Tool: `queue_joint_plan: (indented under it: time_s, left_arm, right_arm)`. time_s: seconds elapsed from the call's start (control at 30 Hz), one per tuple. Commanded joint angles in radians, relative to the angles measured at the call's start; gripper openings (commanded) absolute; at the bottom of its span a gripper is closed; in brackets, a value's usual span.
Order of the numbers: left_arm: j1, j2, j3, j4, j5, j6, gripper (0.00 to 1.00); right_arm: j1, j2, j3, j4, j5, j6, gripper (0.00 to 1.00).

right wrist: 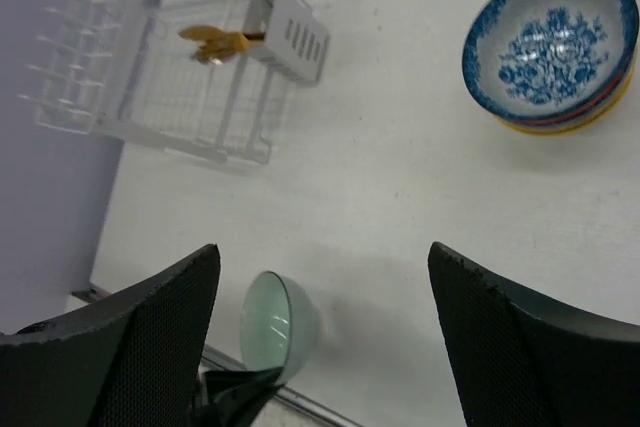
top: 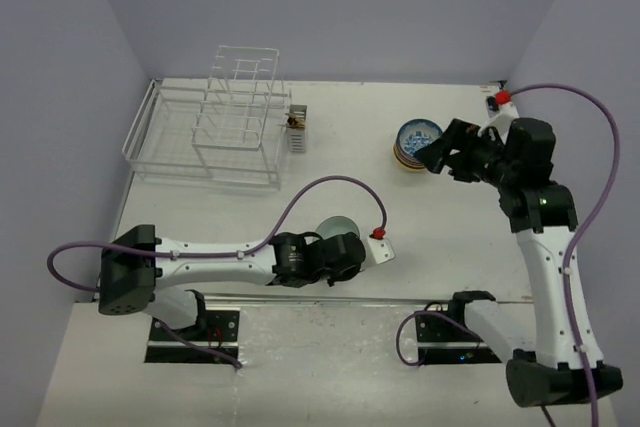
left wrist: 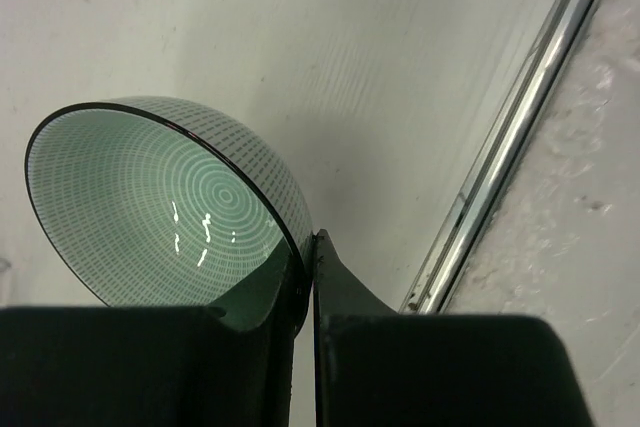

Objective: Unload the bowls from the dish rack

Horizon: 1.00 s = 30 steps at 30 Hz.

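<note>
Pale green bowl (left wrist: 160, 207) hangs tilted over the table (top: 420, 247) near its front edge, rim pinched in the left gripper (left wrist: 308, 259) for carrying, evidently toward the blue-patterned bowl stack (right wrist: 550, 47), beside which the right gripper (right wrist: 322, 267) stands spread and empty, well apart from the white wire dish rack (top: 210, 137).

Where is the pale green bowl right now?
In the top view the pale green bowl is near the middle, pinched at its rim by the left gripper, in front of the dish rack.
</note>
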Motion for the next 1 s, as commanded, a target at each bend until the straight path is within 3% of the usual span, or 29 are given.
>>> queue_joint_plan:
  time_s: [0.0, 0.1, 0.23, 0.37, 0.57, 0.8, 0.97]
  left_arm:
    - [-0.002, -0.119, -0.024, 0.027, -0.08, 0.094, 0.0]
    - [-0.021, -0.131, -0.048, 0.013, -0.06, 0.141, 0.0]
    - [-0.022, -0.11, 0.003, -0.117, -0.031, 0.149, 0.0]
    - [-0.025, -0.108, 0.055, -0.182, 0.041, 0.135, 0.0]
    - [-0.026, -0.111, 0.083, -0.237, 0.013, 0.121, 0.0]
    - [-0.028, -0.091, 0.097, -0.23, 0.006, 0.121, 0.0]
    - [-0.028, -0.076, 0.103, -0.23, 0.006, 0.126, 0.0]
  right_arm:
    - [0.151, 0.119, 0.051, -0.142, 0.116, -0.083, 0.85]
    - [0.348, 0.235, 0.085, -0.254, 0.239, -0.12, 0.86]
    - [0.526, 0.299, 0.036, -0.257, 0.325, -0.098, 0.85]
    - [0.669, 0.372, 0.036, -0.247, 0.339, -0.082, 0.69]
    - [0.749, 0.446, 0.041, -0.248, 0.365, -0.063, 0.47]
    - [0.793, 0.518, 0.027, -0.195, 0.331, -0.045, 0.41]
    - [0.795, 0.498, 0.056, -0.181, 0.414, 0.026, 0.47]
